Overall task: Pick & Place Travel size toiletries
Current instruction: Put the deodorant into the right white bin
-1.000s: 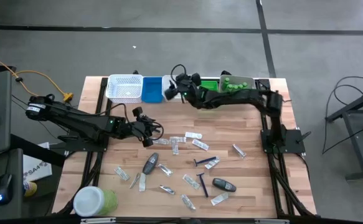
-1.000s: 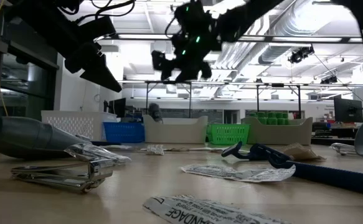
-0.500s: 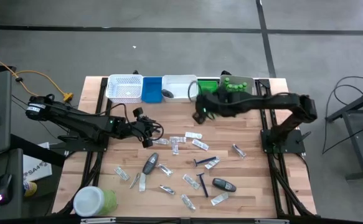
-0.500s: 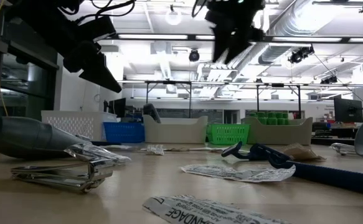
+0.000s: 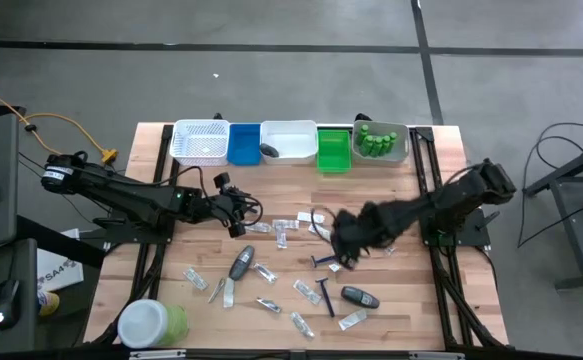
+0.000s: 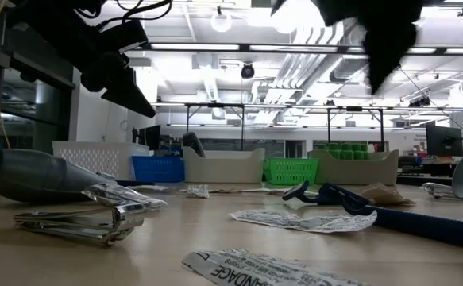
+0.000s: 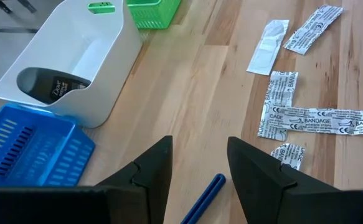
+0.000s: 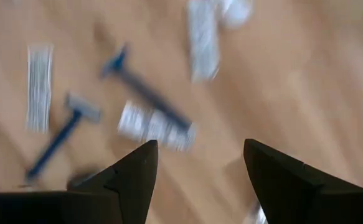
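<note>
Right gripper (image 5: 339, 243) above razors (image 5: 325, 262) mid-table, jaws wide and empty, left gripper (image 5: 241, 213) waiting left of sachets (image 5: 289, 226), jaws parted, empty, grey oval (image 5: 270, 150) in white tray (image 5: 291, 131).

Industrial lab, exposed ceiling ducts (image 6: 310, 67), concrete floor (image 5: 271, 90)

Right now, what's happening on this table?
The robot is sorting small toiletries from the table into the trays along the far edge. The right gripper is open and empty above the scattered bandage packets and blue razors mid-table, probably on its way to the dark grey bottle nearer the front right. The left gripper hangs open over the left side near more packets, holding nothing. One dark oval piece already lies in the white tray, and green bottles sit in the rightmost tray.
</note>
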Motion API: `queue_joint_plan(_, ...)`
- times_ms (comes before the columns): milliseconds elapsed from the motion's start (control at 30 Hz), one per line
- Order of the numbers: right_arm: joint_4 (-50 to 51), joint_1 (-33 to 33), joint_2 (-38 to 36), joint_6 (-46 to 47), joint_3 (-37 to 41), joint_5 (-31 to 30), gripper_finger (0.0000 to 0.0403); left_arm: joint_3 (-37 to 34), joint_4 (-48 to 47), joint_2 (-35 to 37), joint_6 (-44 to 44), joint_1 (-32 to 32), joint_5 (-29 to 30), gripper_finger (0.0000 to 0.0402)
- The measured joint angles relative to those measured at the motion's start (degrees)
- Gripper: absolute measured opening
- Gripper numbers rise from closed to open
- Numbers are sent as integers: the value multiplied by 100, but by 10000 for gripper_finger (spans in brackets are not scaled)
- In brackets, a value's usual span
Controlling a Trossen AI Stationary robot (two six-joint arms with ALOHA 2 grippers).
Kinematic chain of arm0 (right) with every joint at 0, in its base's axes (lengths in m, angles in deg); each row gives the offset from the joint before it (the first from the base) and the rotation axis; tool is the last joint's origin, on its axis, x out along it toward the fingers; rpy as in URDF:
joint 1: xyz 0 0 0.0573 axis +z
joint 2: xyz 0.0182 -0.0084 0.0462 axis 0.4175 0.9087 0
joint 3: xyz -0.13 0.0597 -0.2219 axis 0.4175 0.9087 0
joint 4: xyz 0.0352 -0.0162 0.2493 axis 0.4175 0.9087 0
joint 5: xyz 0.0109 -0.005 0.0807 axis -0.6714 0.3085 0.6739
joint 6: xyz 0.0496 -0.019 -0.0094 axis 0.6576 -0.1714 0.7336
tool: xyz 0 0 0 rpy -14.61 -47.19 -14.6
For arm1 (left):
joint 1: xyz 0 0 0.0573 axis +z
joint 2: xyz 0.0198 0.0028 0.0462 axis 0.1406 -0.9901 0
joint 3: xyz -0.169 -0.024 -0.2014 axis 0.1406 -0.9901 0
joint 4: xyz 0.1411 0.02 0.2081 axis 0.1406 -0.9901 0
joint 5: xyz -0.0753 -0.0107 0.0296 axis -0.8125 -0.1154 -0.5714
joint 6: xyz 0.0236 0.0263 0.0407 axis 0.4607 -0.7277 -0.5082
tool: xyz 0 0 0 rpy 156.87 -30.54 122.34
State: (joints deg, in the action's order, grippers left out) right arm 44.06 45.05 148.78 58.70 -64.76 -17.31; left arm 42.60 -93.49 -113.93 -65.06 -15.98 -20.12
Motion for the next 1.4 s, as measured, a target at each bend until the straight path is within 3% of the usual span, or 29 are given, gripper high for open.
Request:
queue_joint_plan(133, -190, 560, 2, 150, 352, 364, 231, 0, 1, 0, 0, 0, -1, 152)
queue_joint_plan(567, -884, 1827, 162, 512, 710, 294, 231, 0, 3, 0, 22, 0, -10, 152)
queue_joint_plan(767, -943, 2081, 484, 979, 766, 508, 246, 0, 3, -2, 22, 0, -19, 152)
queue_joint_plan(1100, -1709, 2204, 1007, 1112, 759, 852, 352, 0, 8, 0, 26, 0, -19, 152)
queue_joint_plan(1400, -1719, 2118, 1397, 1125, 759, 754, 336, 0, 8, -1, 40, 0, -17, 152)
